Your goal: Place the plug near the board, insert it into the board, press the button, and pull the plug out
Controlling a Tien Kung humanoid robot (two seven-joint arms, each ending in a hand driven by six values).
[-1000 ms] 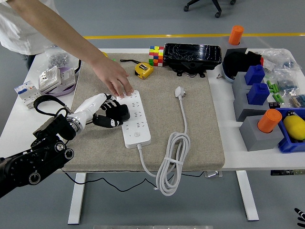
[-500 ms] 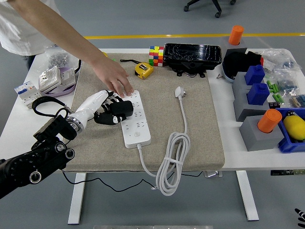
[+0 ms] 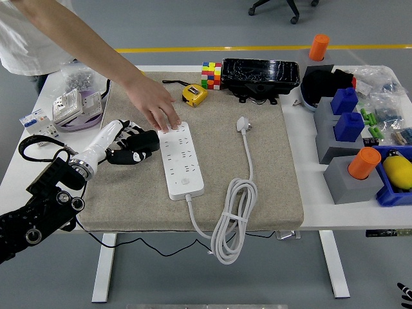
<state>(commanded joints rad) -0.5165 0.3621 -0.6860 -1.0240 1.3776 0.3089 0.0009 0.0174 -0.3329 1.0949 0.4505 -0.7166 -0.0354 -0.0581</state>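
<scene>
The white power board (image 3: 180, 161) lies lengthwise on the beige mat (image 3: 270, 174). A person's hand (image 3: 154, 106) presses on the board's far end. My left hand (image 3: 132, 147) is on the mat just left of the board, apart from it. Its black fingers are curled around a small black plug (image 3: 147, 140), which is clear of the sockets. The board's round button (image 3: 185, 182) is near its near end. The board's own white cord (image 3: 232, 212) lies coiled at the mat's front, with its white plug (image 3: 242, 123) to the right of the board.
A yellow tape measure (image 3: 194, 94), a colour cube (image 3: 210, 74) and a black box (image 3: 260, 75) stand at the back. Grey and blue blocks with orange cylinders (image 3: 360, 164) are on the right. Wall sockets (image 3: 74, 106) lie at the left.
My left hand has drawn back to the left, away from the board's left side, with the black plug in it. The person's hand has stayed on the board.
</scene>
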